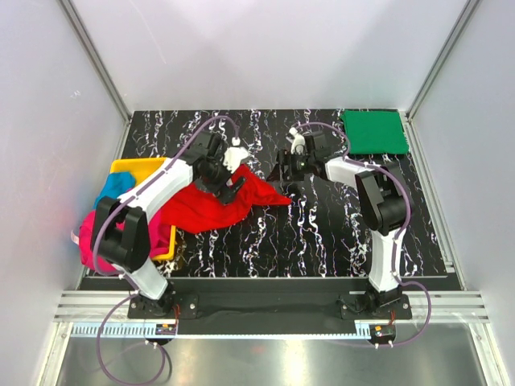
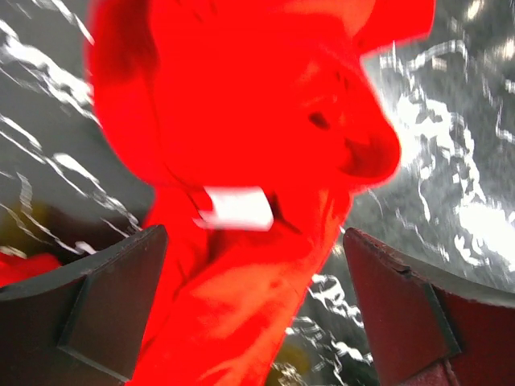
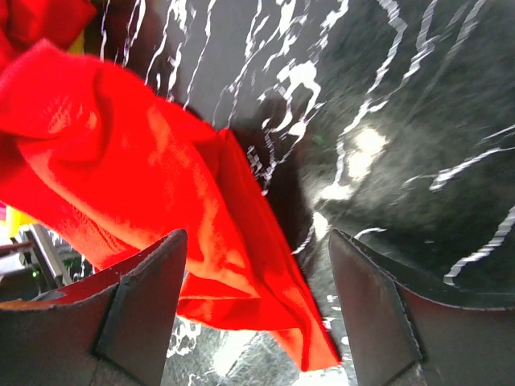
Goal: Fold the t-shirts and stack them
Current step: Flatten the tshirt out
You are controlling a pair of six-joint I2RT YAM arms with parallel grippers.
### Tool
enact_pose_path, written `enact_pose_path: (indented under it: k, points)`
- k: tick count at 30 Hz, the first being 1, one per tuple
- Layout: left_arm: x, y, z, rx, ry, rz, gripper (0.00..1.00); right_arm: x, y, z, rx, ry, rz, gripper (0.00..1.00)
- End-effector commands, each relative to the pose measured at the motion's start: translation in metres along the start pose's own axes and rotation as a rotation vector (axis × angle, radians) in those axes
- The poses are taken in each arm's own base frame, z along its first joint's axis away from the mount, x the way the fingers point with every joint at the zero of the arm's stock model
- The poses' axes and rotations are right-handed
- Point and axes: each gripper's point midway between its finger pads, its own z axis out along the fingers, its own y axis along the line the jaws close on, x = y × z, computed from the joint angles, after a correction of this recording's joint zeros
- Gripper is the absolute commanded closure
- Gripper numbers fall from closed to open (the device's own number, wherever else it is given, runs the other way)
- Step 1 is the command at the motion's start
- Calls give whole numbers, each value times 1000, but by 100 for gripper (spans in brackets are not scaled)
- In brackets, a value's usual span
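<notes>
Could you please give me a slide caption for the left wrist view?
Open left gripper above the crumpled red t-shirt, white label showing, on the marbled table.

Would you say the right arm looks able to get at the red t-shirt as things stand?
Probably yes: the right pincer hangs open right at a corner of the red t-shirt, and nothing lies between them.

black table [image 1: 322,233] with white marble veining is seen across centre of frame. red t-shirt [image 1: 211,207] is laid crumpled on it, centre-left, one corner drawn out toward middle. dark green t-shirt [image 1: 374,133] is laid flat, folded square, in upper right corner. yellow tray [image 1: 133,166] is set at left edge, just beside red t-shirt.
</notes>
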Motion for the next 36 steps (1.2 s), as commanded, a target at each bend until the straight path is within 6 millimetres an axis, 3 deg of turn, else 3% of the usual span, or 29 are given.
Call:
enact_pose_path:
  k: [1, 3, 5, 6, 8, 11, 14, 16, 17, 19, 21, 24, 27, 28, 30, 31, 32, 33, 35, 36]
  points:
    - [-9, 6, -31, -29, -92, 12, 1, 16, 24, 5, -44, 41, -16, 21]
    - [-3, 13, -35, -57, -69, 11, 1, 32, 23, 11, -43, 76, -4, 23]
    - [24, 24, -23, -118, 17, 30, 1, 44, 22, 17, -45, 101, 17, 29]
    - [33, 26, -16, -126, 42, 35, 1, 38, 24, 19, -58, 74, 25, 40]
    - [58, 25, 4, -126, 120, 42, 1, 34, 28, 19, -66, 51, 30, 51]
    - [61, 16, 21, -111, 134, 55, 2, 26, 33, 13, -61, 33, 12, 75]
    - [44, 10, 31, -110, 99, 80, 4, 20, 41, 5, -65, 30, -8, 94]
    - [35, 13, 32, -118, 83, 74, 17, 11, 45, -3, -47, 6, -21, 100]
    - [35, 14, 33, -122, 86, 71, 41, 16, 43, -8, -22, 25, -3, 100]
    - [36, 14, 29, -127, 91, 67, 65, 7, 47, -21, 14, -3, -16, 100]
    - [34, 12, 20, -136, 82, 51, 100, 7, 46, -31, 47, 4, -11, 100]
    - [18, 14, -16, -187, 27, 47, 100, -8, 52, -58, 97, -24, -24, 100]
    - [-6, 23, -67, -238, -76, 1, 100, -20, 54, -87, 139, -42, -34, 100]
    - [-23, 25, -99, -261, -132, -13, 100, -28, 62, -105, 160, -64, -51, 100]
    - [-27, 32, -135, -292, -164, -60, 100, -36, 71, -128, 189, -91, -100, 100]
    - [-44, 35, -169, -339, -240, -53, 100, -43, 86, -151, 201, -121, -129, 100]
    - [-48, 36, -186, -368, -263, -50, 100, -45, 94, -163, 206, -137, -159, 100]
    - [-55, 32, -218, -407, -314, -34, 100, -50, 111, -187, 213, -181, -188, 100]
    - [-62, 25, -250, -443, -375, -22, 100, -57, 131, -216, 217, -242, -241, 100]
    - [-68, 20, -275, -468, -426, -19, 100, -61, 138, -231, 231, -279, -262, 100]
